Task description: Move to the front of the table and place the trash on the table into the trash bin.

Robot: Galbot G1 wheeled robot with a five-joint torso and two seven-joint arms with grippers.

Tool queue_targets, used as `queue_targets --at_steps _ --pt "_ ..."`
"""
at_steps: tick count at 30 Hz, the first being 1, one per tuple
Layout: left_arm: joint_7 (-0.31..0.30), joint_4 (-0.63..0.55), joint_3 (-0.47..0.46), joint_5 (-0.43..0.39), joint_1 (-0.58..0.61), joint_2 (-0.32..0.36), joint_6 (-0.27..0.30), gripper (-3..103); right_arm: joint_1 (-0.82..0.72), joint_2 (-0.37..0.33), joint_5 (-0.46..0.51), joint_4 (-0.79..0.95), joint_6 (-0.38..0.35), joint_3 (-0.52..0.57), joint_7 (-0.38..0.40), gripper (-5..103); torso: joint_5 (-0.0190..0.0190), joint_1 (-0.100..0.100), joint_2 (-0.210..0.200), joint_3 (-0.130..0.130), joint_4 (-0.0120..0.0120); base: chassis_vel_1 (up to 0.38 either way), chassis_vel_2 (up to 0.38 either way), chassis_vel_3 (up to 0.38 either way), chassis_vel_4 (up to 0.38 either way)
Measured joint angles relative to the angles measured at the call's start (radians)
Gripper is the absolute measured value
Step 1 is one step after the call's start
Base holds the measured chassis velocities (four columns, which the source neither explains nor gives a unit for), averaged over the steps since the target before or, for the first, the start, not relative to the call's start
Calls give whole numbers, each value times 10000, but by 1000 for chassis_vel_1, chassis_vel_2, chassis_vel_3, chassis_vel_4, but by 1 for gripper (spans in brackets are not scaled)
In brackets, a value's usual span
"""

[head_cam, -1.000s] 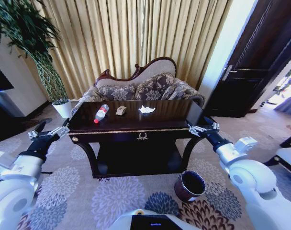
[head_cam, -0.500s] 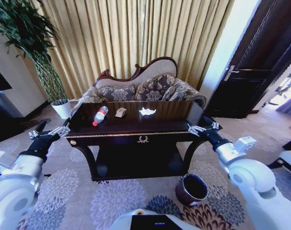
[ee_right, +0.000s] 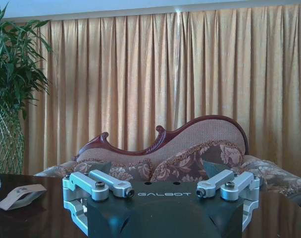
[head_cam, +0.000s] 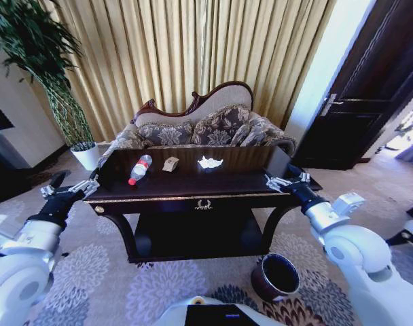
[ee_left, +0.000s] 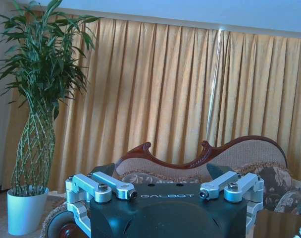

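Left gripper (ee_left: 168, 186) sits with its jaws spread wide. Behind it there's a sofa (ee_left: 225, 158), gold curtains (ee_left: 190, 94) and a potted plant (ee_left: 34, 139).

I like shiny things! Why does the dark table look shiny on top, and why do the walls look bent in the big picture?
In the head view, the glossy table mirrors the bright curtain, so pale streaks run across its top around the tissue; the wide lens bows the door frame and the curtain edges. In the right wrist view, the tabletop shows the same soft sheen near the paper scrap.
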Motion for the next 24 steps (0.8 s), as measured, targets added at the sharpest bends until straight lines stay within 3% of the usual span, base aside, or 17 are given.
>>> queue_targets --at_steps 19,22,24 --pt "-29 0 201 117 -1 -68 5 100 -68 -335 166 286 -15 -281 0 100 0 0 1 0 -1 -102 100 102 -100" --pt "-36 0 120 110 21 -25 6 100 -8 -656 481 320 -19 -471 0 100 0 0 1 0 -1 -83 107 91 -111" --pt "-40 1 102 95 34 29 6 100 152 -1140 1199 296 -54 -684 1 100 -2 3 0 1 0 -63 88 49 -73"
